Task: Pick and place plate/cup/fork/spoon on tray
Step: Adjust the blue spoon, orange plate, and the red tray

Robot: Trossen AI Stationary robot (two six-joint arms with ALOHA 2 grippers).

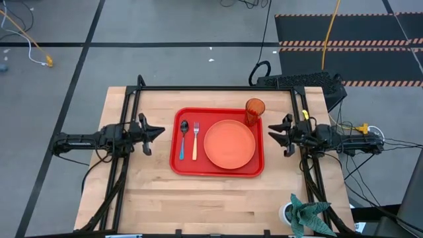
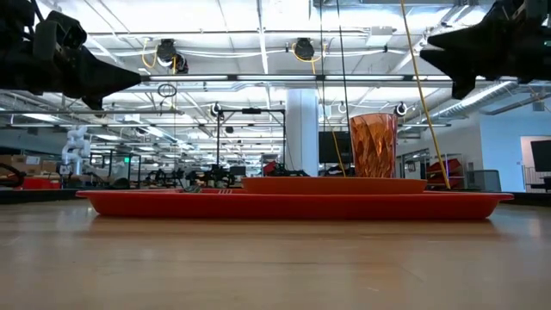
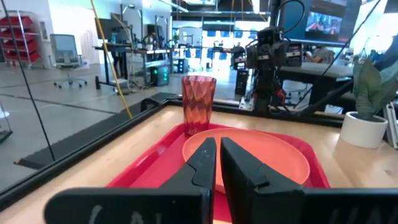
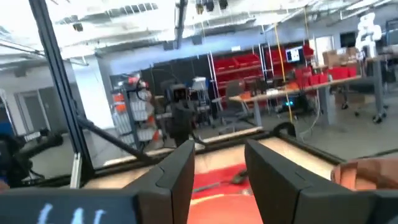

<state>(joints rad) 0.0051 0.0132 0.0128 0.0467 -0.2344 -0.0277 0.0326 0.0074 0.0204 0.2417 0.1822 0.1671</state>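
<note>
The red tray [image 1: 218, 172] lies in the middle of the table. On it rest the orange plate [image 1: 229, 144], the amber cup [image 1: 255, 109] standing upright in its far right corner, the orange-handled fork [image 1: 195, 140] and the blue-handled spoon [image 1: 183, 139], side by side at its left. My left gripper [image 1: 158, 130] hovers off the tray's left edge, pointing level at it, fingers nearly together with only a thin slit [image 3: 217, 146]. My right gripper [image 1: 274, 134] hovers off the tray's right edge, open, with nothing between its fingers [image 4: 217, 155].
A potted plant in a white pot [image 1: 304, 215] stands at the table's near right corner. Black frame rails [image 1: 218, 88] run along the far edge and both sides. A dark chair-like object stands beyond the far right corner. Bare wood lies in front of the tray.
</note>
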